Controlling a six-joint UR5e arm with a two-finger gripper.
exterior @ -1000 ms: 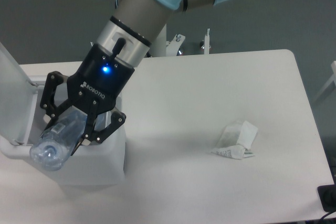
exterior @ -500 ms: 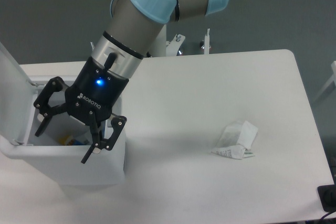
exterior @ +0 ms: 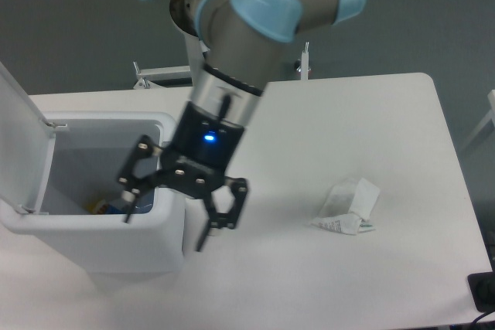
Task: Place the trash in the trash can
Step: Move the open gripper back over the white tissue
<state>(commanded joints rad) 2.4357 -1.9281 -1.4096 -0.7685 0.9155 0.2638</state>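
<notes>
The arm [exterior: 232, 44] reaches down from the top of the view, wrist angled down and to the left — its gripper [exterior: 166, 229] hangs with both black fingers [exterior: 220, 218] spread wide, gripping nothing.

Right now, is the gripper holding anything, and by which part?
Nothing is held. The gripper is open and empty at the trash can rim; the wrapper lies untouched on the table.

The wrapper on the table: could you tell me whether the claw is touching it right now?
Apart. The fixed camera shows bare table between the open claw, beside the trash can, and the crumpled wrapper lying to its right.
</notes>
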